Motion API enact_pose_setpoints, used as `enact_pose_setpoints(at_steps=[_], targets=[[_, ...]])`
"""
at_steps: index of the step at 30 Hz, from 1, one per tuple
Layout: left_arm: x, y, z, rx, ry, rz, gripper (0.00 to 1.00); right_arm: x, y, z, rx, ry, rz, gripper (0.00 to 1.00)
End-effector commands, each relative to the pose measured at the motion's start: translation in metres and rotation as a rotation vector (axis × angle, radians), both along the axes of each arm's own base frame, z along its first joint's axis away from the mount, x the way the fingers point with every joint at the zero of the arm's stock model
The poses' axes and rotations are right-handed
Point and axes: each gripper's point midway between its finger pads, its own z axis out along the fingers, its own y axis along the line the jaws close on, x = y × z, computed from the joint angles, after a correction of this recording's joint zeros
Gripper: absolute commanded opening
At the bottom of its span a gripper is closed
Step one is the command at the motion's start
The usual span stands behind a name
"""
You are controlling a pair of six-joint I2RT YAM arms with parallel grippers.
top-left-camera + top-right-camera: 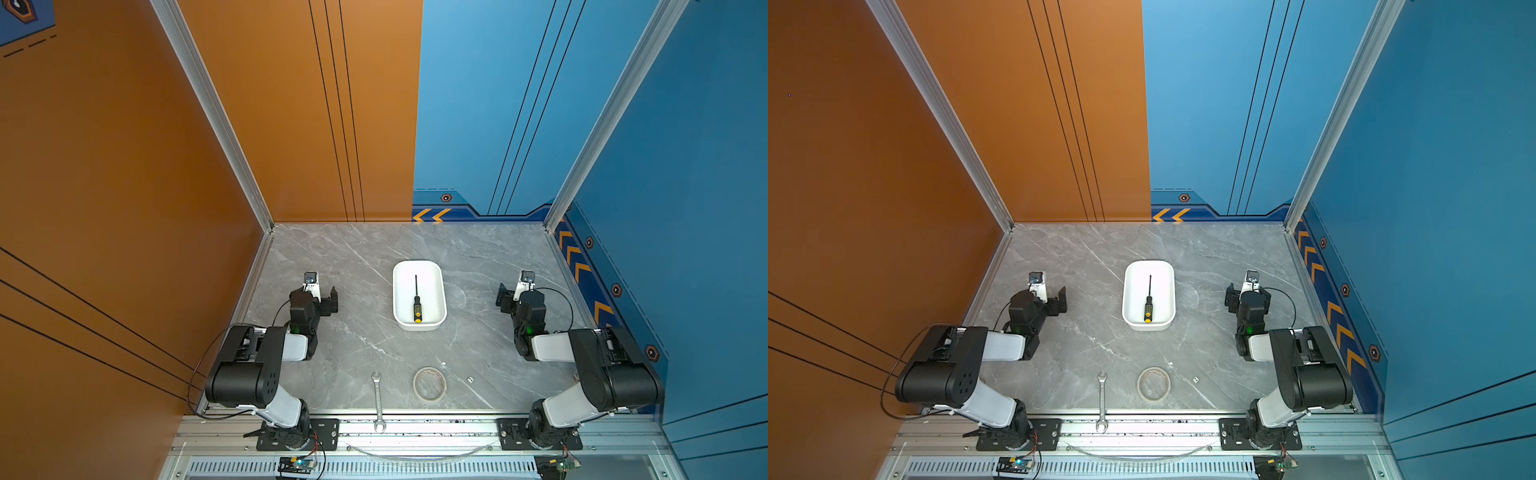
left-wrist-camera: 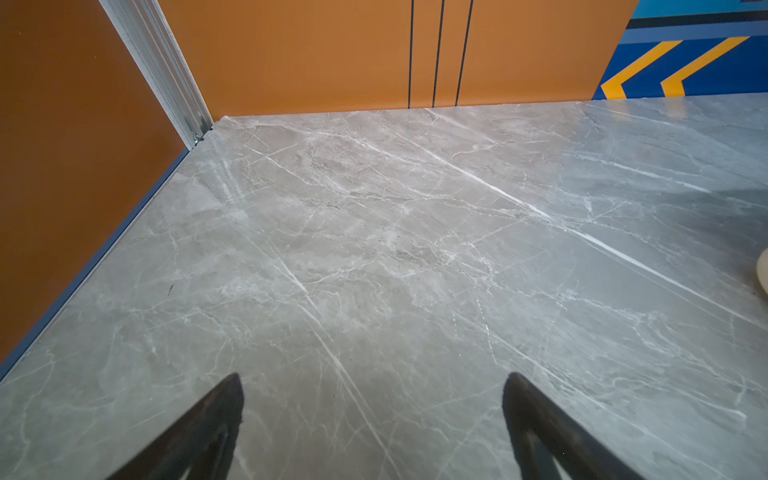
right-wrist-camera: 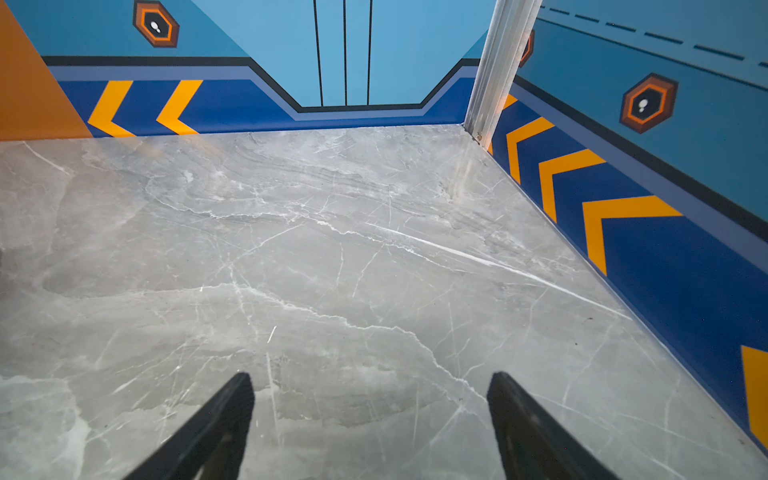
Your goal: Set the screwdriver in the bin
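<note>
I see the screwdriver (image 1: 417,305) lying flat inside the bin (image 1: 432,282) mid-table (image 1: 357,345), its yellow-capped handle toward the arm bases. My left pincer (image 2: 374,378) and right pincer (image 3: 370,376) both stand wide, holding nothing, either side of the bin and well apart from it.

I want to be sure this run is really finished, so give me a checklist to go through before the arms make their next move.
1. Screwdriver lies wholly inside the bin, handle toward the near end: ok.
2. Bin sits flat on the table, between the two arms: ok.
3. Left jaws open, only bare table between them in the left wrist view: ok.
4. Right jaws open, nothing between them in the right wrist view: ok.
5. Both arms stand apart from the bin, one on each side: ok.
6. Wrench fully on the tabletop: not ok, its near end lies over the front edge onto the metal rail.
</note>
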Motion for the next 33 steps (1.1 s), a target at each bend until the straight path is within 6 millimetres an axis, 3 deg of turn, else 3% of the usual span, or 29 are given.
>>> enact_pose_setpoints(at_steps=[1, 33], targets=[[0.0035, 0.0032, 0.0008, 0.000, 0.008, 0.008, 0.98, 0.0022, 0.0007, 0.0001, 0.011, -0.003, 0.008, 1.00], [0.0027, 0.0026, 0.0006, 0.006, 0.008, 0.012, 0.98, 0.0042, 0.0005, -0.0007, 0.032, 0.004, 0.025, 1.00]])
